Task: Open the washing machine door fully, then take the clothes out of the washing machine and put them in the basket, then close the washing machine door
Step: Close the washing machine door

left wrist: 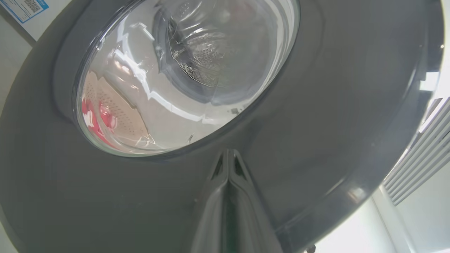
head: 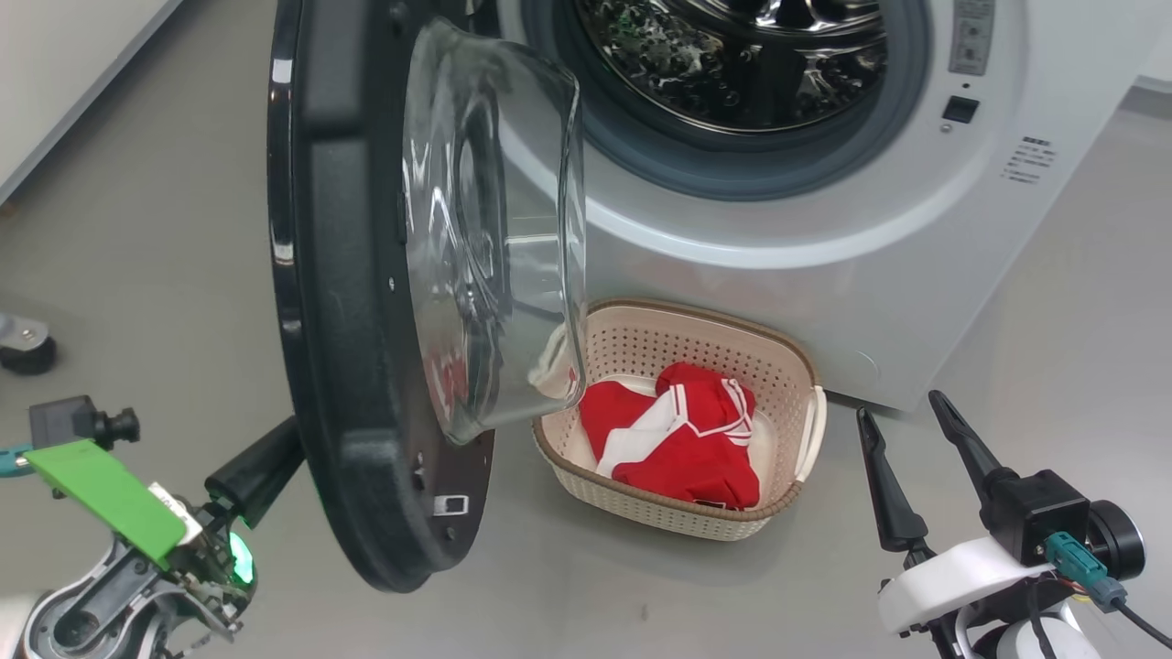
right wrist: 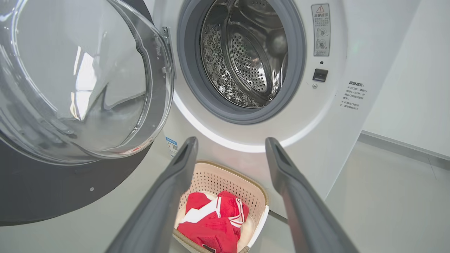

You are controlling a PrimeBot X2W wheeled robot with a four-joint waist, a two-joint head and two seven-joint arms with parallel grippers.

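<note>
The washing machine (head: 824, 229) stands with its steel drum (right wrist: 246, 59) bare of clothes. Its black door (head: 348, 320) hangs about half open, edge-on to me, the glass bowl (head: 494, 229) facing the machine. My left gripper (left wrist: 228, 156) is shut on nothing, its tips against the door's outer face (left wrist: 316, 105); in the head view it (head: 265, 462) reaches behind the door's lower edge. The red clothes (head: 682, 439) lie in the cream basket (head: 696, 316) on the floor under the opening. My right gripper (head: 897, 405) is open and holds nothing, to the right of the basket (right wrist: 225, 167), above the open floor.
A dark caster wheel (head: 26, 348) sits on the grey floor at far left. A white wall (head: 55, 55) runs along the upper left, and another wall (right wrist: 404, 70) stands right of the machine. Open floor lies in front of the basket.
</note>
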